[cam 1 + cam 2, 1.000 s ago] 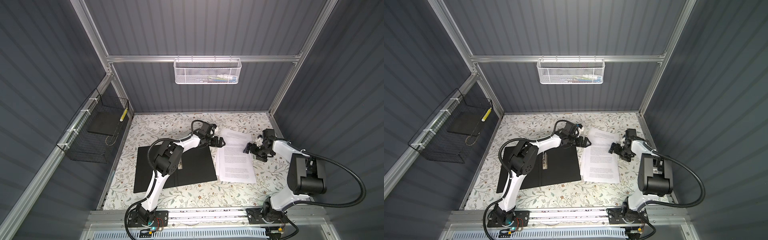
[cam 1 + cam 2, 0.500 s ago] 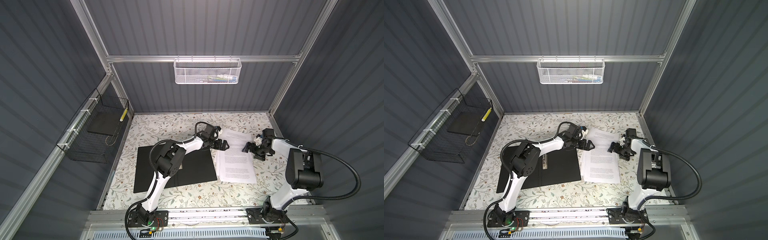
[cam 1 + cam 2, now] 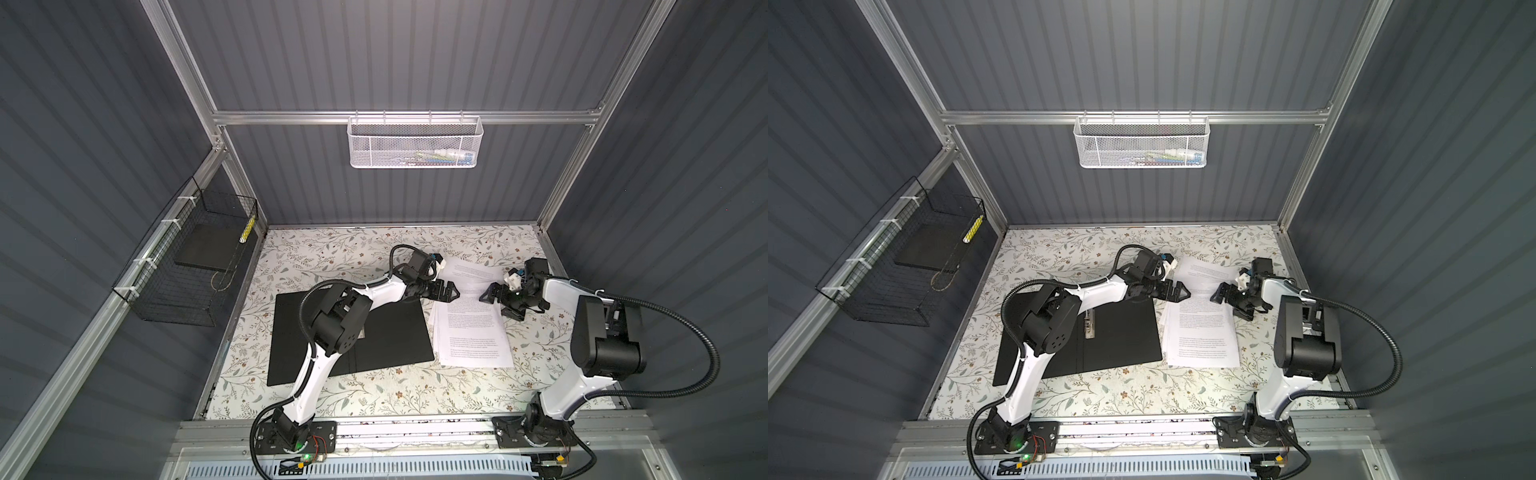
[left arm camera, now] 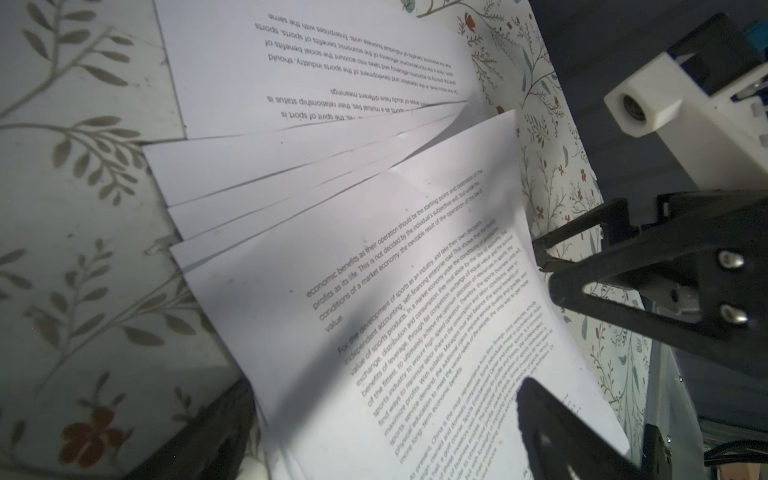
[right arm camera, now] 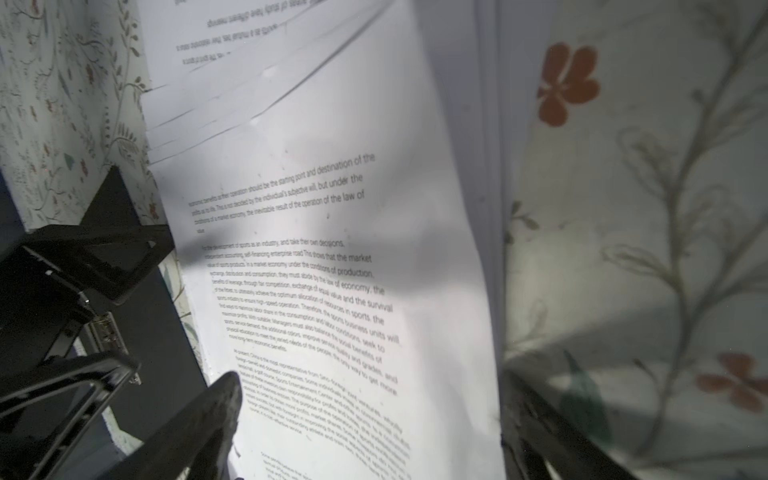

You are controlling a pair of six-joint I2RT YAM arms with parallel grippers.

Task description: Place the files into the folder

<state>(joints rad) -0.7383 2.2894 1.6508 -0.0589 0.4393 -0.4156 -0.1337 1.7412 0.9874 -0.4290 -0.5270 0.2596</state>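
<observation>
**Top views: both tools spread wide at the far end of the files**

Top views, both: the files lie flat on the counter, just right of the folder. The folder is laid open, black inside up, with its metal clip near the spine. The paper's left edge runs along the folder's right edge. Touching or overlapping: cannot tell.

Left tool reaches in from the folder side and sits over the far left part of the stack. Right tool comes in from the opposite side, at the stack's far right edge. The tips face each other across the paper, apart. Both tools are released, jaws wide, with nothing between them. Contact with the paper: cannot tell.

Long axis of the stack runs far to near across the counter, roughly parallel to the folder's edge. The top sheet's lines of print run crosswise to that axis. The far end is fanned, with several sheet edges stepped out. The farthest sheet is skewed off toward the far left.

Left wrist view: print on the farthest sheet reads upside down; print on the top sheet runs slantwise.

Right wrist view: the top sheet shows between the tool's two fingers.
</observation>
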